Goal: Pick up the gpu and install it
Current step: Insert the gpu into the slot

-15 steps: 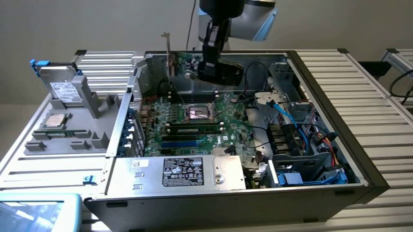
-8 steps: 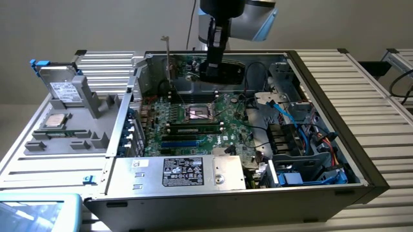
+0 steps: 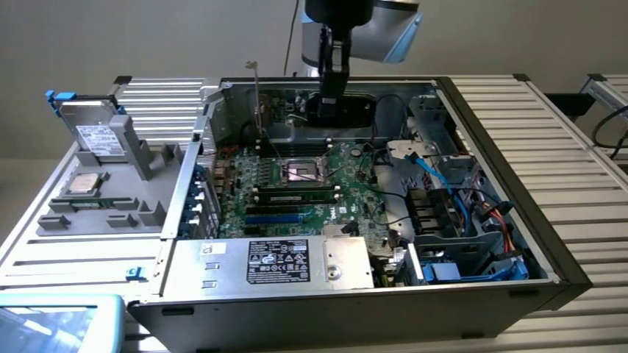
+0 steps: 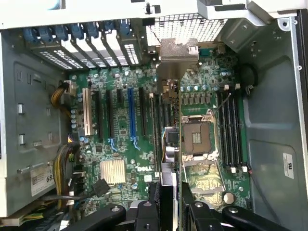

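Over the motherboard [image 4: 120,144] inside the open case [image 4: 269,96], the gripper [image 4: 168,199] pinches the gpu [image 4: 169,139] edge-on; best lowered upright, bracket [image 4: 178,55] toward the rear wall, lined up squarely with one slot.

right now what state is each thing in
computer case, open, side panel off
gpu, gripped on edge over the motherboard
hand, shut on the gpu
cpu socket, no cooler on it
hard drive, out of the case, standing in the grey tray
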